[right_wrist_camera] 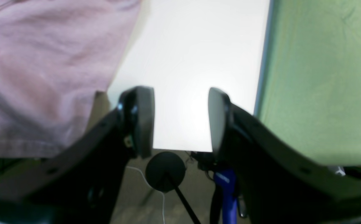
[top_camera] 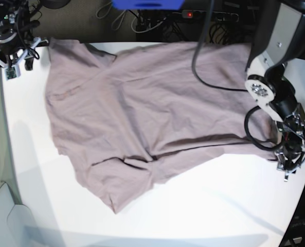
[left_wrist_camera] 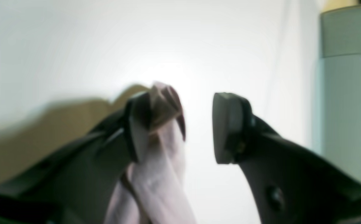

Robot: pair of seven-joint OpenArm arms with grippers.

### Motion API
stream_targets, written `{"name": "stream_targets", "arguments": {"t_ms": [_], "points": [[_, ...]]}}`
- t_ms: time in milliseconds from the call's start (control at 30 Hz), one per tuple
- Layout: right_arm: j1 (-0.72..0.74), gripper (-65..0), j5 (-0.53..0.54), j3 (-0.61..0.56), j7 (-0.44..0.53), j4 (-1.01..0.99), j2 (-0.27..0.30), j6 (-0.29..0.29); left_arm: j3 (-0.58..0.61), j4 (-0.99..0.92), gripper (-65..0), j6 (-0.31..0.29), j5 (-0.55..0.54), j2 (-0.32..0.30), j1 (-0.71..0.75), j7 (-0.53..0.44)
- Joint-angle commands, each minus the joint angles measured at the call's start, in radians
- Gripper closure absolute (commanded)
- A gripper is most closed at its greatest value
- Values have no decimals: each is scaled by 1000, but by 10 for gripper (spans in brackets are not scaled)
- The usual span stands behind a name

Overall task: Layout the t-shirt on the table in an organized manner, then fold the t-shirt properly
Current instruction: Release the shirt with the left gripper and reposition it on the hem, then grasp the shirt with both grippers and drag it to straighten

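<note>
Mauve t-shirt (top_camera: pixel 142 108), wrinkled, apparently unfolded, across the white table (top_camera: pixel 229 211).

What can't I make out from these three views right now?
- T-shirt's far right part: base view, hidden behind the left arm.
- T-shirt tip by the left gripper: left wrist view, blurred; whether it touches the left finger is unclear.
- Right gripper's lower housing: right wrist view, cut off by the bottom edge.
- Blue object: base view, cut off by the top edge.

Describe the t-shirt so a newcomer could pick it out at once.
Look on the big white tabletop. Spread across it, wrinkled and unfolded, lies a plain pinkish-brown t-shirt. It is the only soft cloth piece there, set apart by colour from the black end effectors at its two sides.
</note>
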Motion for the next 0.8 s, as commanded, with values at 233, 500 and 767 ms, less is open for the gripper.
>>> {"name": "stream_targets", "arguments": {"t_ms": [233,500,767], "points": [[57,-285,8,6,22,22,11,-7,9,379,-298,-11,-325,7,174,255],[160,-285,8,0,21,17,8,-7,167,770,-297,-12,-414,167,453,335],[304,-282,9,-36,19,14,-7,-7,395,670,-231,-12,-379,179,565,219]]}}
